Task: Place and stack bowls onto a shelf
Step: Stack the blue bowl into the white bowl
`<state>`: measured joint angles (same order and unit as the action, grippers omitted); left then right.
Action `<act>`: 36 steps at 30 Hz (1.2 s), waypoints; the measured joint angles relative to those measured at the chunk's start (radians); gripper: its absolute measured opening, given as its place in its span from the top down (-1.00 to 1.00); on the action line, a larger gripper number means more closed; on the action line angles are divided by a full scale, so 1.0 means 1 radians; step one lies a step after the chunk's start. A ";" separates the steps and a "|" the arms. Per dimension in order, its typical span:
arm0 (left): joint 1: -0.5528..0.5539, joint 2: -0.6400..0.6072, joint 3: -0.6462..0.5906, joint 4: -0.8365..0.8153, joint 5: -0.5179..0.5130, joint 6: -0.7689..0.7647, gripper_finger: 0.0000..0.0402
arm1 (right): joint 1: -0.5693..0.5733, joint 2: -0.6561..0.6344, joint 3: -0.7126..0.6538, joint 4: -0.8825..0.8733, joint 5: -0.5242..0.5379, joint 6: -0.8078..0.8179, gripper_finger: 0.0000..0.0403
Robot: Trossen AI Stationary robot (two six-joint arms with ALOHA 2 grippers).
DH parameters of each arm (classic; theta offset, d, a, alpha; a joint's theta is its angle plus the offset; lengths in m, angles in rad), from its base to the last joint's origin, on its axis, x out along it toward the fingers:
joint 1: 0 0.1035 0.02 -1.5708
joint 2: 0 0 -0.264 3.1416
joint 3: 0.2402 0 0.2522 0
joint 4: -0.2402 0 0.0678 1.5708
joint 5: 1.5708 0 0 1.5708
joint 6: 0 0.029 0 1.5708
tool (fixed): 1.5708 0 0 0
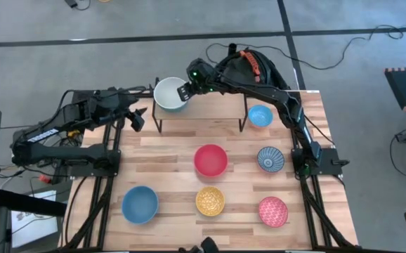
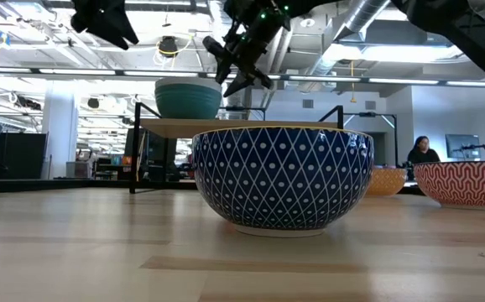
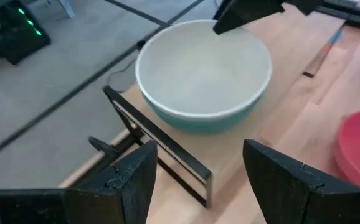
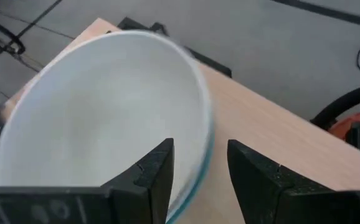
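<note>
The shelf stands at the table's far edge. On its left end sits a green bowl that is white inside. My right gripper is open and hovers at the far-right rim of this bowl. One finger is over the inside and one is outside, and in the low view the gripper is just above the rim. My left gripper is open in the air off the shelf's left end, facing the bowl.
One plain blue bowl stands just right of the shelf's right end. On the tabletop are the red, blue-patterned, second blue, yellow-patterned and pink-patterned bowls. The shelf top to the right of the green bowl is bare.
</note>
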<state>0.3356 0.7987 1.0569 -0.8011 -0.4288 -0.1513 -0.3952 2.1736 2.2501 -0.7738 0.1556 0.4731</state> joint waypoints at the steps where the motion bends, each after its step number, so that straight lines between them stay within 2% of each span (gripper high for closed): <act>1: -0.011 -0.012 -0.011 0.000 0.000 -0.018 -0.12 | 0.007 -0.010 0.000 -0.007 0.001 -0.006 0.13; 10: -0.154 -0.061 -0.027 -0.067 0.002 -0.154 -0.12 | 0.122 -0.095 0.004 -0.025 0.020 -0.054 0.12; 15: -0.267 -0.052 -0.028 -0.077 -0.005 -0.233 -0.12 | 0.228 -0.141 0.004 -0.110 0.097 -0.067 0.12; 18: -0.350 -0.045 -0.035 -0.075 -0.053 -0.293 -0.12 | 0.302 -0.144 0.004 -0.188 0.175 -0.062 0.12; 21: -0.436 -0.048 -0.081 -0.061 -0.099 -0.367 -0.12 | 0.377 -0.144 0.004 -0.243 0.210 -0.029 0.12; 28: -0.624 -0.037 -0.190 -0.020 -0.137 -0.559 -0.12 | 0.508 -0.142 0.004 -0.272 0.215 0.069 0.12; 33: -0.723 -0.034 -0.195 -0.014 -0.184 -0.627 -0.12 | 0.575 -0.141 0.002 -0.264 0.182 0.128 0.12; 36: -0.771 -0.033 -0.195 -0.016 -0.201 -0.657 -0.12 | 0.612 -0.145 -0.070 -0.193 0.181 0.168 0.12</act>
<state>-0.4352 0.7654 0.8619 -0.8167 -0.6298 -0.8085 0.2171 2.0285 2.1799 -0.9664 0.3367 0.6413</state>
